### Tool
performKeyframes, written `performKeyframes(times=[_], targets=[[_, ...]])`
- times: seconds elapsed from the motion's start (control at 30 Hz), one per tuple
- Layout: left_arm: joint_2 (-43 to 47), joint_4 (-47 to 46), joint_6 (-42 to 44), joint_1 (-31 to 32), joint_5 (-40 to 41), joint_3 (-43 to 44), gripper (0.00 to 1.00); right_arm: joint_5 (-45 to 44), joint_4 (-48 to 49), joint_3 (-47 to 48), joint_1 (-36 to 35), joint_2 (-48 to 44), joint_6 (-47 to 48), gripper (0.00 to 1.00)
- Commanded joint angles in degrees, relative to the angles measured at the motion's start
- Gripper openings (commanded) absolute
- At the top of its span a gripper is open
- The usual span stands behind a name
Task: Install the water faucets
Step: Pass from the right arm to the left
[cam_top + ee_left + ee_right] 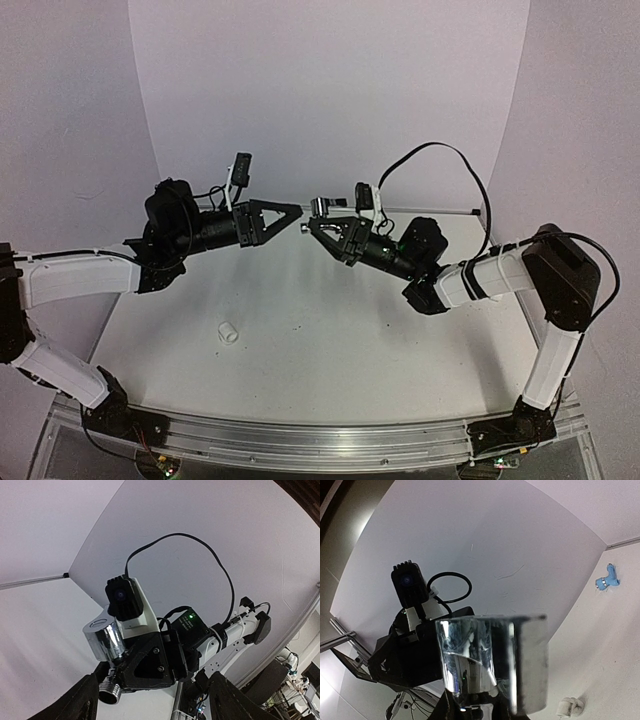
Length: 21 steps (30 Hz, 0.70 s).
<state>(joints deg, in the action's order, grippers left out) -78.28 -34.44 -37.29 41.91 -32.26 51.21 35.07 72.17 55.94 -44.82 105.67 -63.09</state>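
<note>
In the right wrist view the silver faucet [490, 660] is a blurred mass cut off by the bottom edge, and it hides the fingers of the right pincer [318, 220] gripping it; the white fitting [569, 707] nearby is soft too. The blue faucet [607, 579] is too small for detail. The fingers [82, 702] of the left pincer [297, 210] run off the left wrist view's bottom edge.

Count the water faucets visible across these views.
2. The silver faucet is clamped in the right tool, raised above the table. The blue faucet lies on the table by the wall, visible only from the right wrist. Others may be hidden.
</note>
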Motion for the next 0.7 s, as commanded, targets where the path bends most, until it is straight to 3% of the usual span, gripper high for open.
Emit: performKeyframes(times=[0.0, 0.23, 0.4, 0.6, 0.67], targets=[[-0.75, -2.81, -3.15, 0.19, 1.10, 0.88, 0.76, -0.51, 15.83, 2.89, -0.45, -1.90, -0.39, 0.00], [-4.35, -2.43, -5.68, 0.19, -2.15, 3.38, 0.68, -0.47, 15.99, 3.09, -0.61, -2.44, 0.25, 0.00], [-5.64, -2.42, -6.16, 0.19, -3.72, 4.11, 0.53, -0.32, 16.00, 3.43, -1.05, -2.14, 0.26, 0.00], [-5.51, -2.42, -5.61, 0.17, -3.98, 4.25, 0.23, -0.58, 15.99, 2.99, -1.40, -2.23, 0.20, 0.00], [-5.07, -2.45, -4.87, 0.19, -3.61, 3.95, 0.07, -0.45, 15.80, 2.95, -1.39, -2.14, -0.25, 0.01]])
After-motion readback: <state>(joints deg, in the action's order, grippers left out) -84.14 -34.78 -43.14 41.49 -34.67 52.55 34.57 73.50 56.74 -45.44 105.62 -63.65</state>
